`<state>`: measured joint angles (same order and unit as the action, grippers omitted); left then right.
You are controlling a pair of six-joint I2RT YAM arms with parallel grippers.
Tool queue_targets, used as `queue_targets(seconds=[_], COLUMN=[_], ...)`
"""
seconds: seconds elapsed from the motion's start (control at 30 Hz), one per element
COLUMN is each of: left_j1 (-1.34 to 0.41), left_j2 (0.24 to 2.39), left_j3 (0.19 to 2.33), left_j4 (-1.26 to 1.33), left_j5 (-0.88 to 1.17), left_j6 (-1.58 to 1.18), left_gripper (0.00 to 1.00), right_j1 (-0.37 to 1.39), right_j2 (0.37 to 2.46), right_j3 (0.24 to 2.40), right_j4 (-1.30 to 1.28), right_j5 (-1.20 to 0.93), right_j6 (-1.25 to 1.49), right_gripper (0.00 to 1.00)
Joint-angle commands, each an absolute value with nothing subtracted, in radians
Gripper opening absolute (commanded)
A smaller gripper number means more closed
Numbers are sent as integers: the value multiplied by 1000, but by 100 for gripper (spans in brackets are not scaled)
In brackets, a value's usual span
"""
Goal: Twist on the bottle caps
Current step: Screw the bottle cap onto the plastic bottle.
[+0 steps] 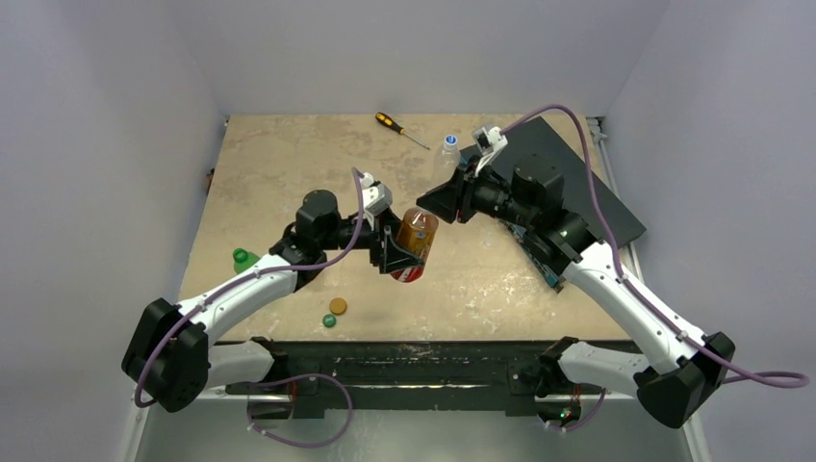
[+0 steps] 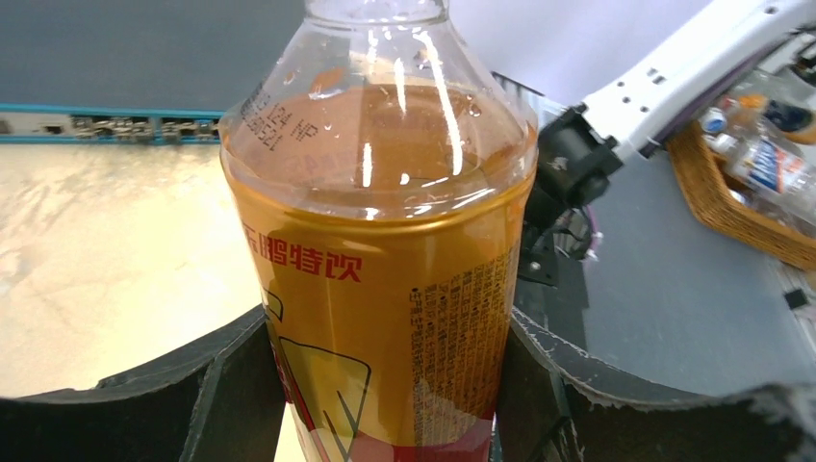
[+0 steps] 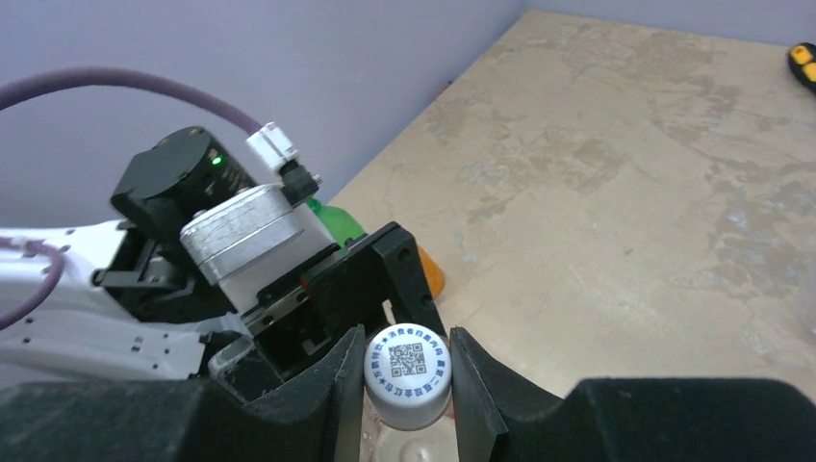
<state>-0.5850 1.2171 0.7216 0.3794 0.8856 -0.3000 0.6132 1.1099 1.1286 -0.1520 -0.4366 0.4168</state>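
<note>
Two pincers cooperate mid-frame. Steadying it, the left pincer (image 1: pixel 404 252) clamps the amber bottle (image 2: pixel 380 289); the right pincer (image 1: pixel 438 200) pinches its white cap (image 3: pixel 408 371), presumably for twisting.

Three bottles: an amber-orange bottle (image 1: pixel 416 241) at centre frame, a green bottle (image 1: pixel 242 258) at the left, and a clear bottle (image 1: pixel 446 160) at upper centre.

Four caps: a white cap (image 3: pixel 408 371), a blue cap (image 1: pixel 450 141), and an orange cap (image 1: pixel 338 306) and a dark green cap (image 1: pixel 329 320) at lower left.

One screwdriver (image 1: pixel 399 128), one black mat (image 1: pixel 587 192) and one wicker basket (image 2: pixel 731 197).
</note>
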Motion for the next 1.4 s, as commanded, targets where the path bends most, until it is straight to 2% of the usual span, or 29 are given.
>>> queue_targets(seconds=[0.0,0.13,0.33,0.53,0.6,0.73,0.87,0.9,1.03,1.2,1.37], left_j1=[-582,-640,-766,-791,-791,-788,-745,-730,-666,-588,-565], left_j2=[1183,1177,1202,1238,1241,1241,1235,1231,1209,1190,1183], left_j3=[778,821,877,900,904,907,901,901,889,883,882], left_j4=[462,366,277,273,249,182,132,121,98,96,129], left_j5=[620,440,91,5,22,92,225,268,471,722,947], left_j6=[-307,-214,-82,-58,-39,-7,-16,-19,-30,-53,-102], left_gripper=[0,0,0,0,0,0,0,0,0,0,0], right_j1=[665,703,817,853,853,843,792,762,632,549,474], right_j2=[1158,1194,1318,1383,1372,1345,1299,1283,1213,1136,1088], right_j3=[1144,1167,1318,1398,1409,1448,1464,1458,1407,1306,1193], right_j4=[-295,-333,-503,-542,-528,-494,-470,-458,-396,-277,-145], right_j5=[-269,-122,192,307,306,252,166,121,-74,-349,-648], right_j6=[435,477,565,632,635,590,534,520,439,360,348], right_gripper=[0,0,0,0,14,52,96,99,99,99,92])
